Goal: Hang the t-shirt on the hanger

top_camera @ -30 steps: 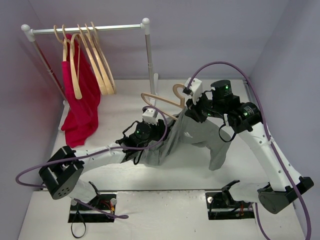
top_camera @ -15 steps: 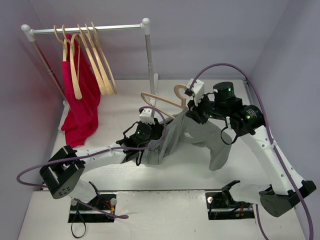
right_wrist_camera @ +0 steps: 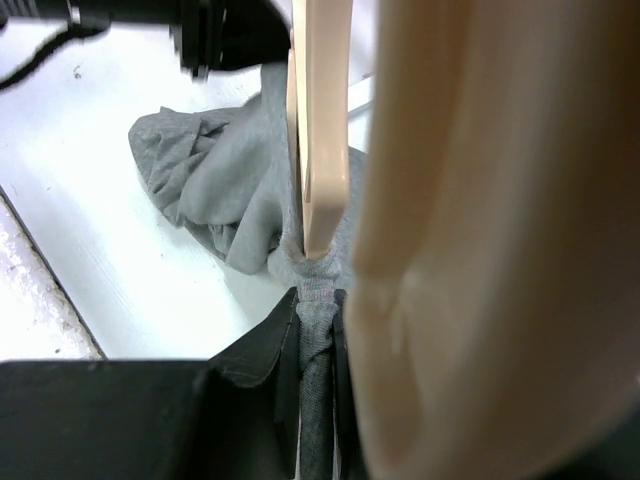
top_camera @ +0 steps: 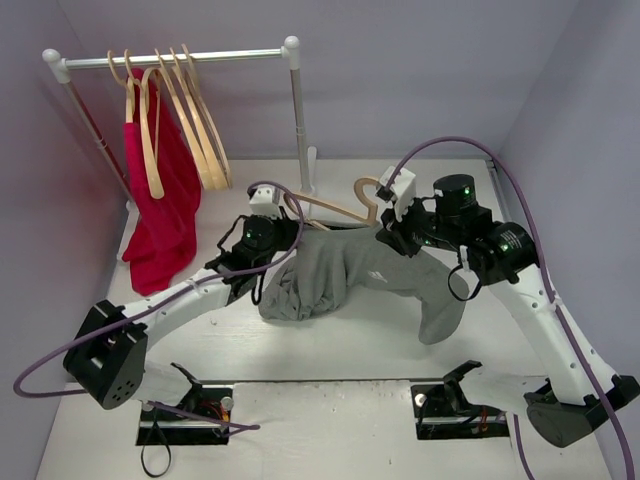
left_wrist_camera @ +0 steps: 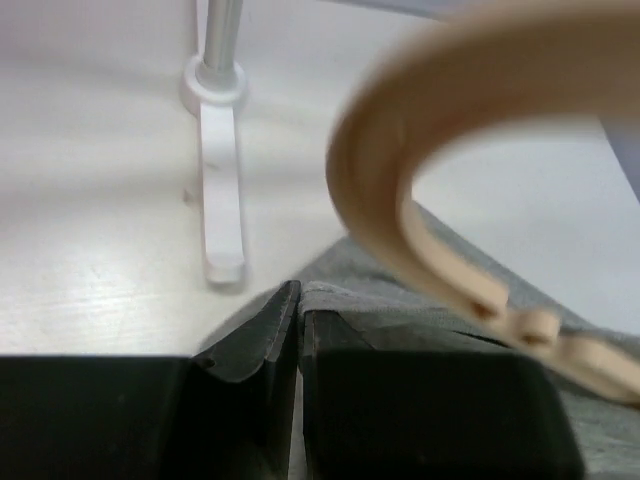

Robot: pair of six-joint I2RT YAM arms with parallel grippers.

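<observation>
The grey t-shirt hangs bunched over the table between my two grippers, one sleeve trailing down at the right. The pale wooden hanger lies tilted above it, its hook beside the right wrist. My left gripper is shut, and the shirt's left edge meets its tips. The hanger's rounded arm end curves close above. My right gripper is shut on a fold of the t-shirt at the jaws. One end of the hanger arm pokes into that fold.
A white clothes rack stands at the back left with a red garment and several spare wooden hangers. Its right post and foot stand just behind the hanger. Purple walls close in both sides.
My left gripper has shut and moved up and to the left, drawing the shirt's left edge with it, so the shirt now stretches wider. The right gripper drifted slightly right.
</observation>
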